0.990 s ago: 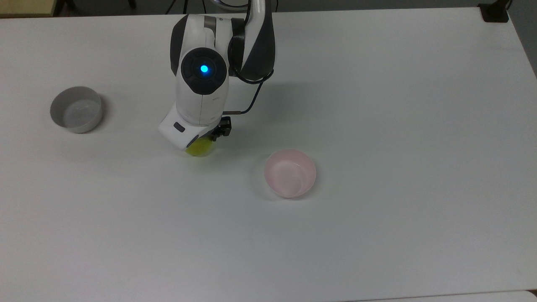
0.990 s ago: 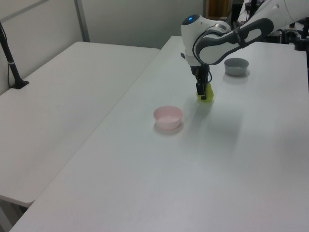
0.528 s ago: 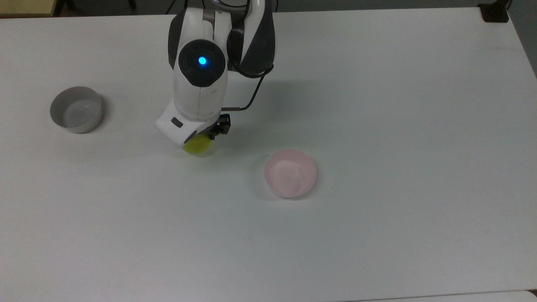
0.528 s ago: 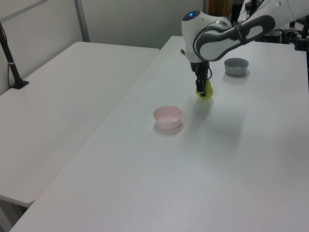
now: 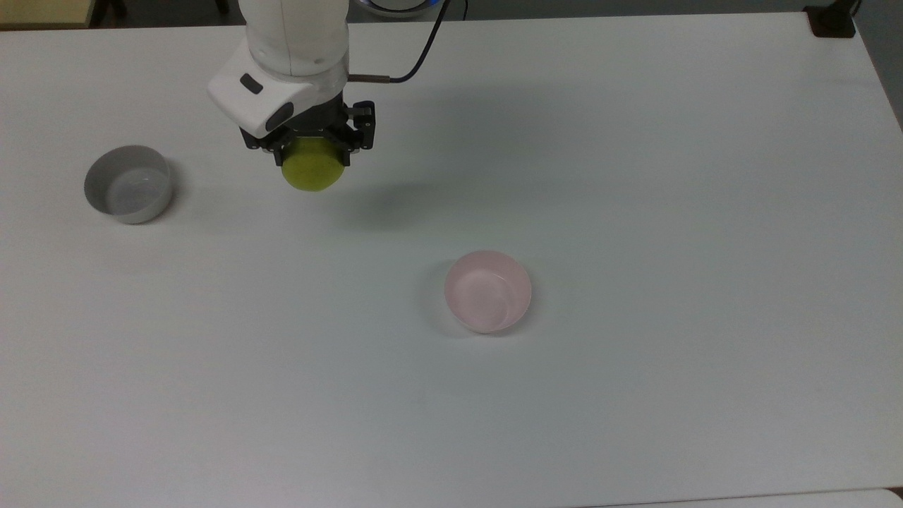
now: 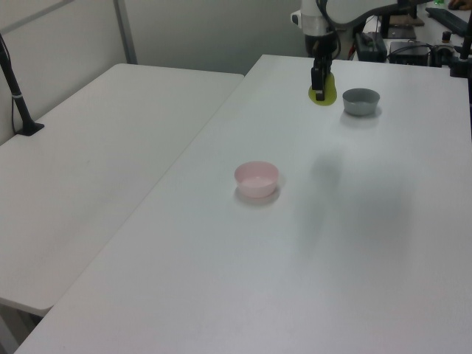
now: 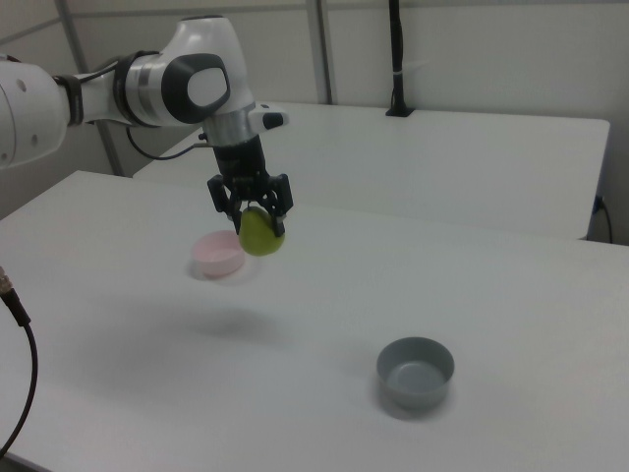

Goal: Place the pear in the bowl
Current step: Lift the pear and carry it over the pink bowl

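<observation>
**A:** What's changed in the last second?

**B:** The pear was sitting low by the counter; now it hangs well above it, its shadow cast apart on the surface. The jaws are clamped on the pear's upper part, the gripper carrying it.

**A:** So the pickup worked?

**B:** I'd judge so. The lift is done and the carry remains. In the top view the pink bowl sits well to the right and nearer, empty. The grey bowl lies at the top view's left, the wrong one.
</observation>
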Tool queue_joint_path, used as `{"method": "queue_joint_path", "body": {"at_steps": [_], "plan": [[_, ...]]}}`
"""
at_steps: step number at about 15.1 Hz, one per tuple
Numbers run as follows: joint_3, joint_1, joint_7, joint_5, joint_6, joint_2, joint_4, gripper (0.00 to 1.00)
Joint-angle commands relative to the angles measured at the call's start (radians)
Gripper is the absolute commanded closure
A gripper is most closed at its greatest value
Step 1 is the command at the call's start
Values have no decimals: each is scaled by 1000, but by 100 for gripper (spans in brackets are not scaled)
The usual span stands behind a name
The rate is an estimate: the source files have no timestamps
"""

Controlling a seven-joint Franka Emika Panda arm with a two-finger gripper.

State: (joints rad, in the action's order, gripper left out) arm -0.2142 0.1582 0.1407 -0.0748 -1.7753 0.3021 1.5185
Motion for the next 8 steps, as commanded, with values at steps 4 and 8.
{"method": "queue_joint_path", "body": {"at_steps": [4, 8], "plan": [[-19, 109, -119, 81, -19, 94, -112, 64], [-54, 208, -269, 151, -205, 137, -115, 62]]}}
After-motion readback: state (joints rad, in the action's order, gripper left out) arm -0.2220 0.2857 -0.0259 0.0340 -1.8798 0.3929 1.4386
